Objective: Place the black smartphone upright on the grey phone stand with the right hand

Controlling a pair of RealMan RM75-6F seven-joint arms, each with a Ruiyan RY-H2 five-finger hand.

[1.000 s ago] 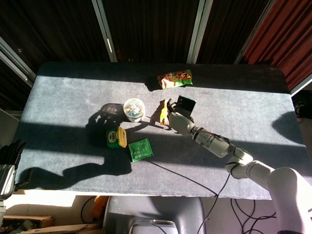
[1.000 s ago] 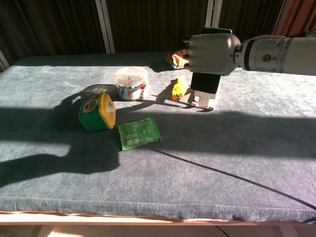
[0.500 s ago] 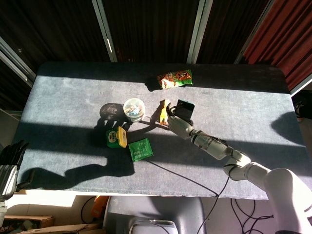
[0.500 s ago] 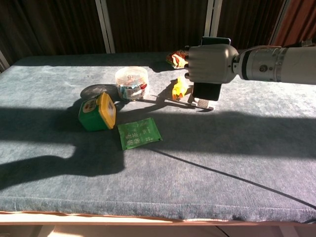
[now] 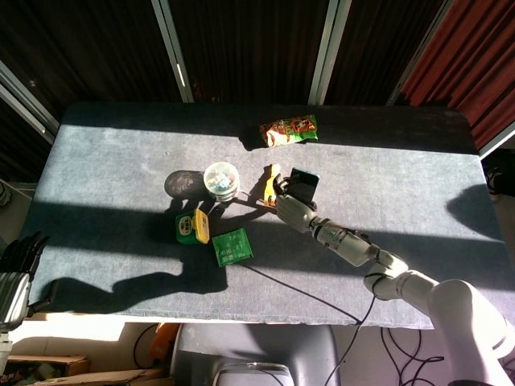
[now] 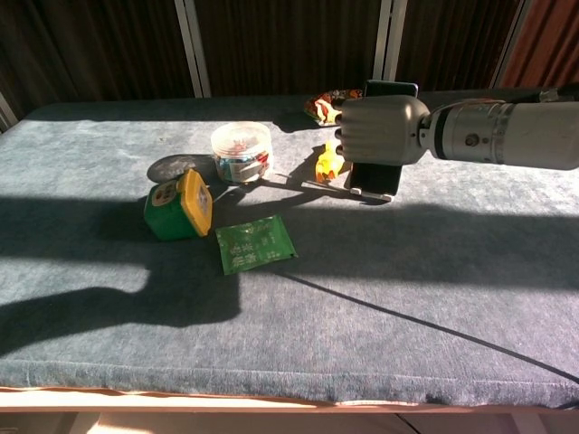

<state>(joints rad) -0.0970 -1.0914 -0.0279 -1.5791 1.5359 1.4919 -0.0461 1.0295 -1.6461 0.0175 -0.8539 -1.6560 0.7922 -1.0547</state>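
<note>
My right hand [image 6: 378, 131] grips the black smartphone [image 6: 380, 175] upright, its top edge showing above the fingers and its lower part below them. The phone's bottom meets the grey phone stand [image 6: 368, 193], of which only a pale lip shows under the phone. In the head view the same right hand [image 5: 292, 208] holds the smartphone [image 5: 303, 183] near the table's middle, and the stand is hidden behind hand and phone. My left hand [image 5: 18, 265] hangs off the table's left edge, holding nothing, fingers apart.
A small yellow toy [image 6: 327, 163] stands just left of the phone. A clear round tub [image 6: 241, 151], a green and yellow box [image 6: 178, 205], a green sachet [image 6: 256, 244] and a snack bag [image 5: 288, 129] lie around. A thin cable [image 6: 407, 316] crosses the blue-grey table [image 6: 470, 262].
My right hand has carried the phone down and slightly away from me, so the phone's lower edge now sits at the stand. The left hand has barely shifted.
</note>
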